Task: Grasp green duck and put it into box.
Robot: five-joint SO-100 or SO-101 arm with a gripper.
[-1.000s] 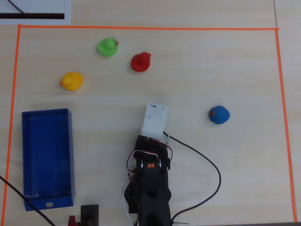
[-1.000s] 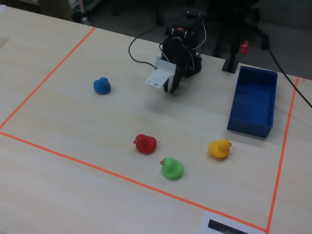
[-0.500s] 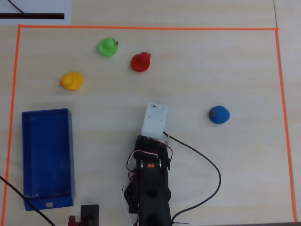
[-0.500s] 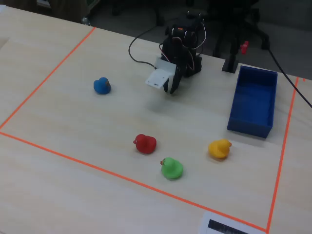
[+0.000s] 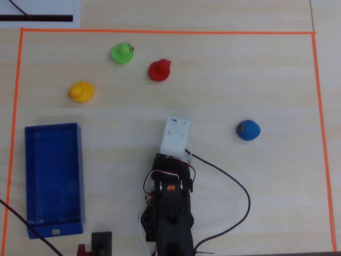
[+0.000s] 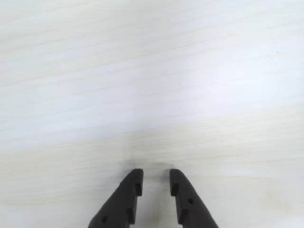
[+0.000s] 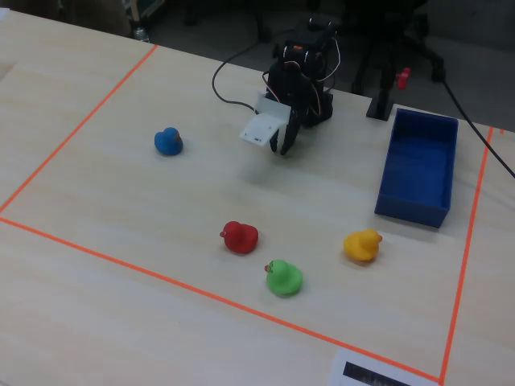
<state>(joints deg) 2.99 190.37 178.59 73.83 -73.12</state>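
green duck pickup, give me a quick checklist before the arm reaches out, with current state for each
1. Green duck free on the table, nothing on it: ok.
2. Gripper empty: ok, wrist view shows only bare table between the fingers.
3. Gripper open enough for the duck: not ok, only a narrow gap shows.
4. Room around the target: ok, red duck and yellow duck stand apart from it.
5. Box empty and unobstructed: ok.
6. Gripper aimed at the duck: not ok, no duck shows in the wrist view.
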